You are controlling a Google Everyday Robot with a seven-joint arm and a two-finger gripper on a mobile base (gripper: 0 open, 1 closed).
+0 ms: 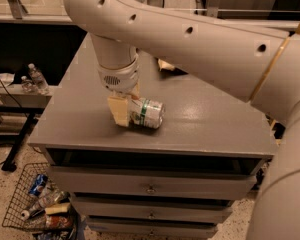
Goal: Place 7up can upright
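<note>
The 7up can (148, 114), silver-white with a green band, lies on its side on the grey cabinet top (205, 119), near the front edge and left of centre. My gripper (126, 113) hangs from the big cream arm (190, 34) and comes straight down onto the can's left end. Its cream tip stands just in front of and to the left of the can. The can's left end is hidden behind the gripper.
A small tan object (166, 65) lies farther back on the cabinet top, partly behind the arm. The cabinet has drawers (150, 189) below. A wire basket (37, 204) with bottles and cans stands on the floor at the lower left. Water bottles (36, 79) stand at the left.
</note>
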